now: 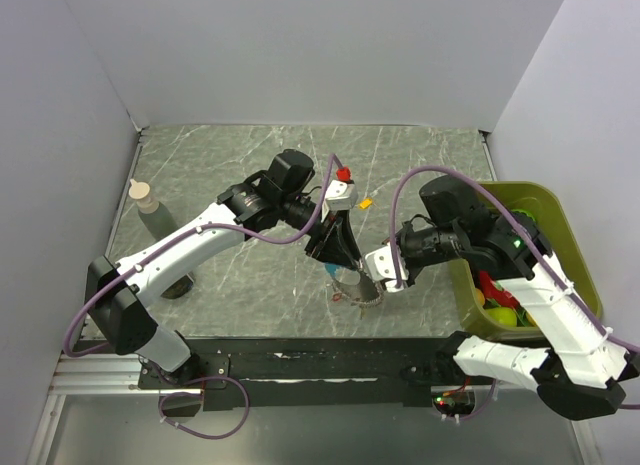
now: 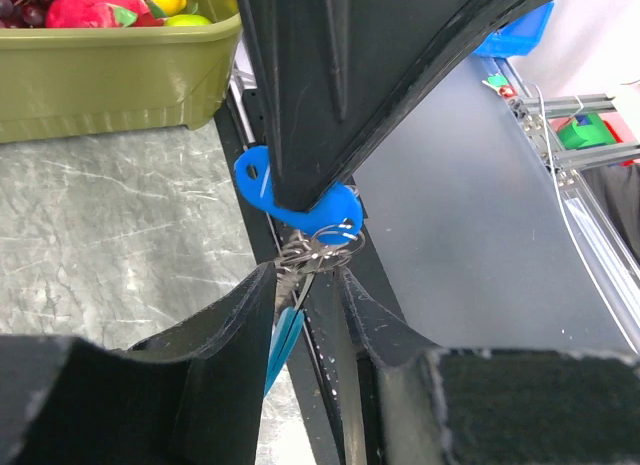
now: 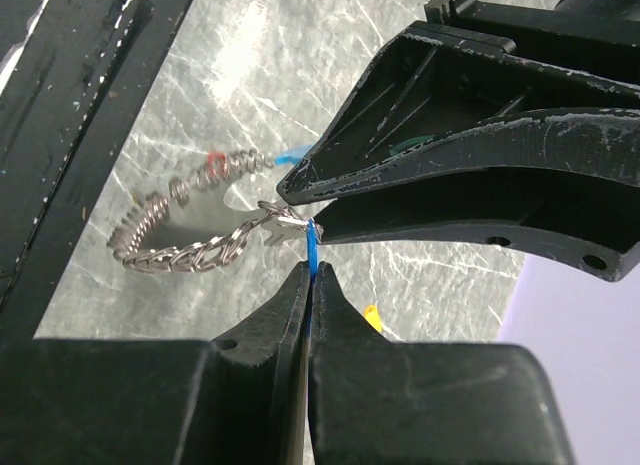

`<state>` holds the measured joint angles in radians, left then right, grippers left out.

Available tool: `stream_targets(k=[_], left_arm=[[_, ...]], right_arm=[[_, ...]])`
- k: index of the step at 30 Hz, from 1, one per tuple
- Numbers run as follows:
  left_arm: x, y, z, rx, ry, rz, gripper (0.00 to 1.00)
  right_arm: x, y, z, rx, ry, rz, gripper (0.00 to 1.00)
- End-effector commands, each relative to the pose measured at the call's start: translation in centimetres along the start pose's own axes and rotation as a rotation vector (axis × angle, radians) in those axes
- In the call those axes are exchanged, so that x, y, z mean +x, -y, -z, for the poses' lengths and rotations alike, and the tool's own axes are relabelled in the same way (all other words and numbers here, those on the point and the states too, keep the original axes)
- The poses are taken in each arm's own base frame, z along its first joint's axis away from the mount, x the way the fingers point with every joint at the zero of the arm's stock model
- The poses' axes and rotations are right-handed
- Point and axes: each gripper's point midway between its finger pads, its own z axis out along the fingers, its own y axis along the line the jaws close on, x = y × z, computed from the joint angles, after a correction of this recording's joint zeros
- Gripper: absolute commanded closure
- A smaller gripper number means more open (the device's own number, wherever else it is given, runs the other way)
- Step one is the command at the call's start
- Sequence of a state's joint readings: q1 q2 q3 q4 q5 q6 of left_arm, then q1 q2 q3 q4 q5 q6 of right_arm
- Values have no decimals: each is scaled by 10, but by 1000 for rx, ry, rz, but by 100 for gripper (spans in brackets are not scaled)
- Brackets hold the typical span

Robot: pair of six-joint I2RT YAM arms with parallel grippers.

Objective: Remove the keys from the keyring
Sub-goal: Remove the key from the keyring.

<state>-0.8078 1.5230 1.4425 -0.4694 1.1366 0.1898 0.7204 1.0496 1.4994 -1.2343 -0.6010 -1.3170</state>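
The big grey-green marble-look table (image 1: 420, 155) holds it all. At its right edge stands an olive-green plastic bin (image 1: 560, 215) with bright toy fruit (image 1: 495, 295) inside. The two arms meet over the middle of the table, near the front edge. The left gripper (image 3: 290, 203) comes in from one side, and its black fingers (image 2: 258, 320) are closed to a narrow gap. They are still open around a small bunch of metal rings at one end of the keyring, a floppy loop of silvery-grey chain links (image 3: 190, 247). The rest of the loop hangs away from those fingers and droops toward the table. I cannot tell if it touches the table. The right gripper (image 3: 308, 270) meets the left one at a steep angle, tip to tip. Its fingers are pressed tight on the flat bright-blue plastic key (image 2: 300, 200). That key sits just beside the rings, right between the two grippers. A long thin light-blue strip (image 2: 285, 345) hangs at the far end of the loop, beyond the left fingers. A tiny red piece (image 3: 213, 161) sits on the far side of the loop, against the links. A tiny orange piece (image 3: 372, 317) lies alone on the table, apart from the loop and both grippers.
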Motion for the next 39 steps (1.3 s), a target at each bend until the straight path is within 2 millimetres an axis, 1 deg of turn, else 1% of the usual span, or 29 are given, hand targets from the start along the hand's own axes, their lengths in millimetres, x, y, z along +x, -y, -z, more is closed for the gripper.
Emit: stream_targets(k=[1,6,14,16,20,27,30,31,33,34,35,36,39], left_arm=[[-19,10,0,56,32,-65,65],[-18,14,-1,76,30,-69,65],[-16,15,-1,76,29,-66,65],[-16,14,-2,75,28,-68,65],[-15,14,-3,76,25,-65,65],[-15,14,-3,76,24,-67,69],[-15,13,-4,80,24,-66,76],[-14,13,-4,78,23,-65,80],[-14,13,-3,77,23,-61,85],[-14,13,-4,76,25,-66,91],[-15,13,-4,76,26,-67,93],[-15,13,-4,73,26,-67,98],[-16,13,-3,66,28,-65,99]], right_arm=[[-17,14,3,38,59,31,100],[-14,17,-1,41,48,30,100],[-12,25,8,98,15,39,100],[-9,28,8,114,-1,35,100],[-10,29,8,121,4,32,100],[-9,35,8,149,1,24,100],[-10,37,9,157,-1,23,100],[-9,37,9,156,-3,22,100],[-9,38,9,161,-4,23,100],[-9,38,9,160,-6,23,100],[-8,37,9,158,-7,22,100],[-8,37,9,159,-8,21,100],[-4,36,8,157,-18,17,100]])
